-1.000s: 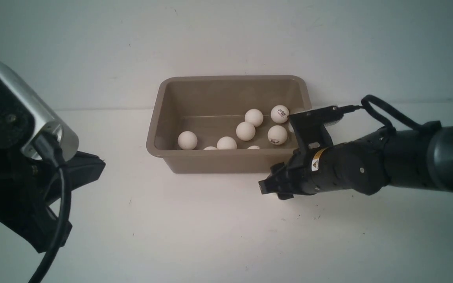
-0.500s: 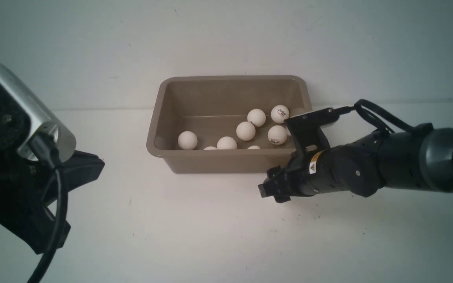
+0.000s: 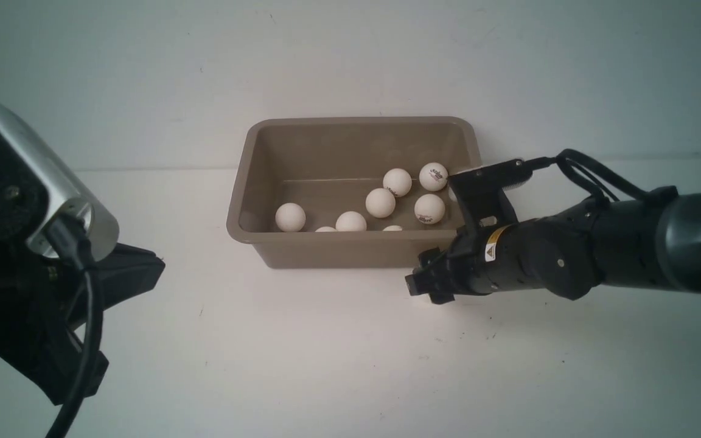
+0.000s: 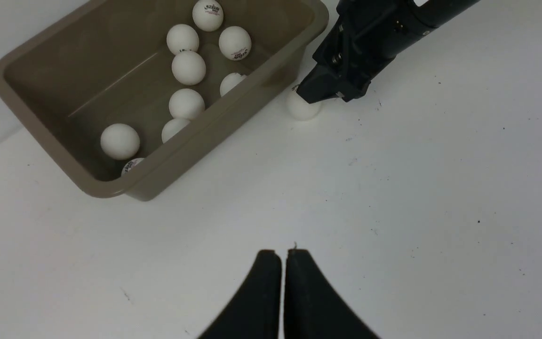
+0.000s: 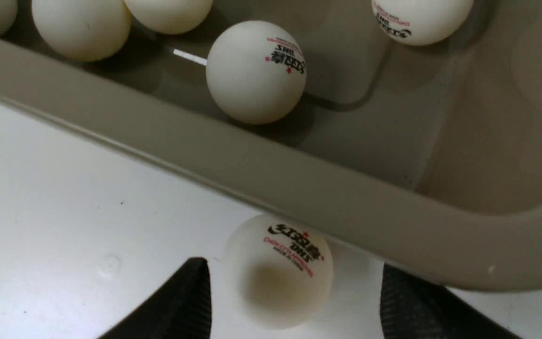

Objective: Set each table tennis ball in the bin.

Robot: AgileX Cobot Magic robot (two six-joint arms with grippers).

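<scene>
1. Right arm [image 3: 569, 258]: shifted a little toward the bin's [image 3: 350, 249] near wall and back; the black wrist camera mount [image 3: 484, 188] now stands slightly nearer the bin's right rim than half a second ago
2. Right gripper [image 3: 426, 286]: tip a touch nearer the bin's near right corner than before, by the table's middle
3. Left arm [image 3: 28, 243]: silver camera housing [image 3: 40, 182] swayed slightly, now a little lower and further right at the table's left edge
</scene>
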